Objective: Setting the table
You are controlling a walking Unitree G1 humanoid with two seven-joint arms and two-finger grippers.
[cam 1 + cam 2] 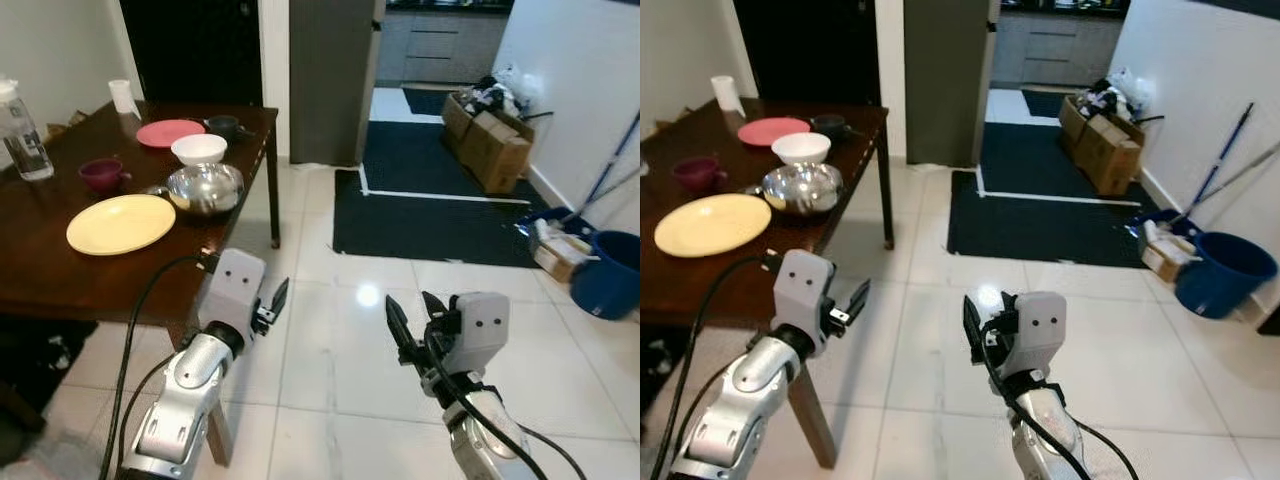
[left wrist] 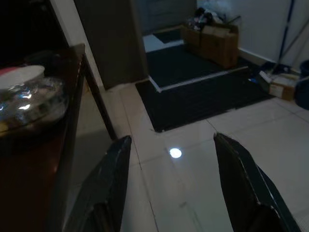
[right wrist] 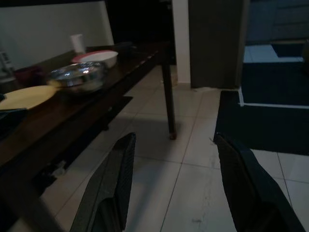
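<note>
To my left stands a dark brown wooden table (image 1: 60, 270). On it lie a round yellow plate (image 1: 121, 223), a shiny steel bowl (image 1: 205, 188), a white bowl (image 1: 199, 149), a pink plate (image 1: 169, 132), a maroon cup (image 1: 101, 174), a dark cup (image 1: 223, 126), a white tumbler (image 1: 122, 96) and a clear plastic bottle (image 1: 20, 133).

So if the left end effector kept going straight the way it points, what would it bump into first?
Probably nothing soon: the left end effector, open, points over bare floor tiles toward the dark mat. The table stays off to its side.

Surface near edge: dark wooden surface (image 1: 60, 270) bare in front of the round yellow plate (image 1: 121, 223).
Blocking farther reach: shiny steel bowl (image 1: 205, 188), white bowl (image 1: 199, 149).
Tools: over white tiled floor (image 1: 330, 330), nothing between.
</note>
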